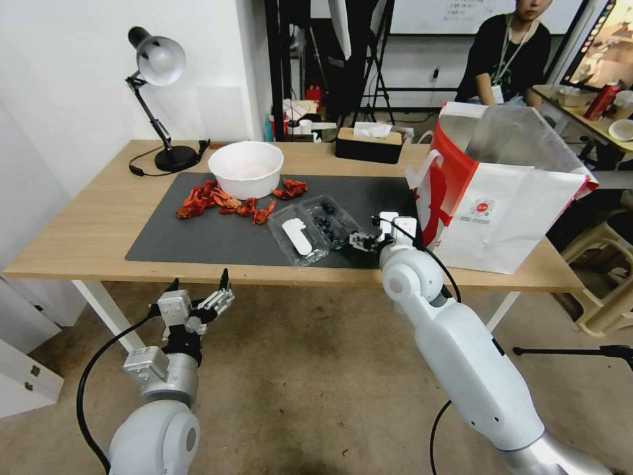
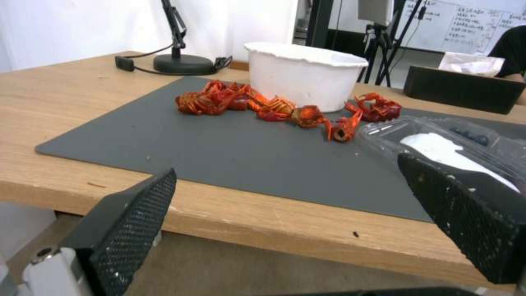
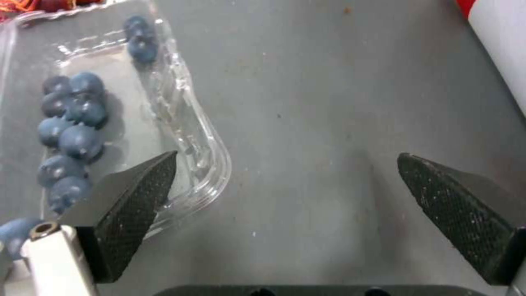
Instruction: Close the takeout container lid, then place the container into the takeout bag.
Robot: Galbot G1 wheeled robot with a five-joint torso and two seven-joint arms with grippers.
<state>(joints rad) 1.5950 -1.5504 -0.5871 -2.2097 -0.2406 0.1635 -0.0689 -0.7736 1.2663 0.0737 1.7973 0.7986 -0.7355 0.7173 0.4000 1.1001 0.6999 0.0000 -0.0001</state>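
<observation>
The takeout container (image 1: pixel 331 222) lies open on the dark mat, with blueberries (image 3: pixel 74 123) in its tray. Its clear lid (image 1: pixel 298 236) with the white label lies flat beside the tray, on the left. My right gripper (image 1: pixel 357 241) is open, low over the mat at the tray's right edge. One of its fingers (image 3: pixel 137 193) overlaps the tray's clear rim (image 3: pixel 216 164), the other is over bare mat. The takeout bag (image 1: pixel 508 204) stands open at the table's right end. My left gripper (image 1: pixel 198 293) is open just in front of the table's front edge, above table height, holding nothing. It faces the crayfish and the bowl.
A white round bowl (image 1: pixel 245 168) stands at the back of the grey mat (image 1: pixel 211 241), with red crayfish (image 1: pixel 211 198) scattered around it. A desk lamp (image 1: pixel 161 99) and a tissue box (image 1: pixel 369 142) stand along the far edge. A stool (image 1: pixel 606 277) sits right of the table.
</observation>
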